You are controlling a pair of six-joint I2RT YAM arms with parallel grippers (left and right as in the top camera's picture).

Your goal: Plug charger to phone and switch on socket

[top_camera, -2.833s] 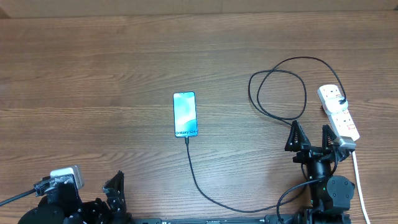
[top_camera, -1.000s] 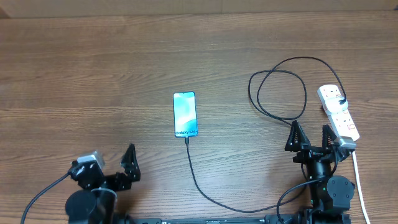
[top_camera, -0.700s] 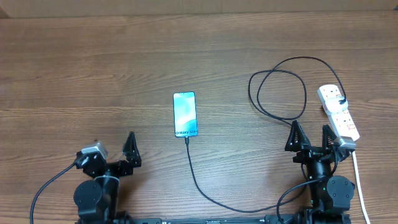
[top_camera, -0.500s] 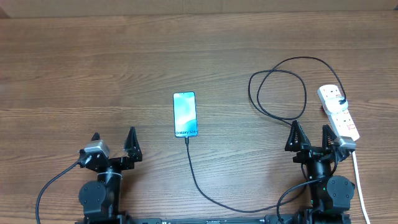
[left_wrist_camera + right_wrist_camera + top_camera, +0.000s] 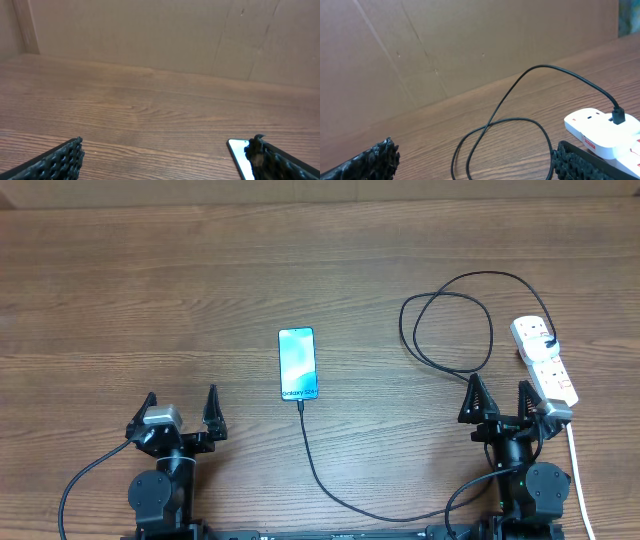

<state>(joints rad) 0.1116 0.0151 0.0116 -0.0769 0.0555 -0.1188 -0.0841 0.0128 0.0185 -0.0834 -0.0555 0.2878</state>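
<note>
Overhead, the phone [image 5: 297, 364] lies flat near the middle of the table [image 5: 150, 290], screen up. Its long axis runs straight away from the robot, and the short edge with the small lettering points back toward the arms. The thin black cable [image 5: 318, 470] meets that near edge and looks seated in it, though the joint is too small to be sure. From there the cable runs toward the robot, sweeps right, loops on the wood and ends in a plug head [image 5: 551, 342] sitting in the far end of the power strip [image 5: 540, 355]. The strip lies at the right edge of the table, angled slightly, with its white cord [image 5: 578, 480] trailing toward the robot.

The remaining step therefore looks like the switch, and the pictures do not show whether it is on or off. The right gripper [image 5: 497, 385] sits just beside the strip's near end, fingers spread wide and holding nothing. It is best placed to press one fingertip straight down on the switch serving the occupied outlet. The push should be vertical, so the light strip does not slide or pull on the cable loop close by its left finger.

The left gripper [image 5: 181, 394] sits well left of the phone, also spread wide and empty.
</note>
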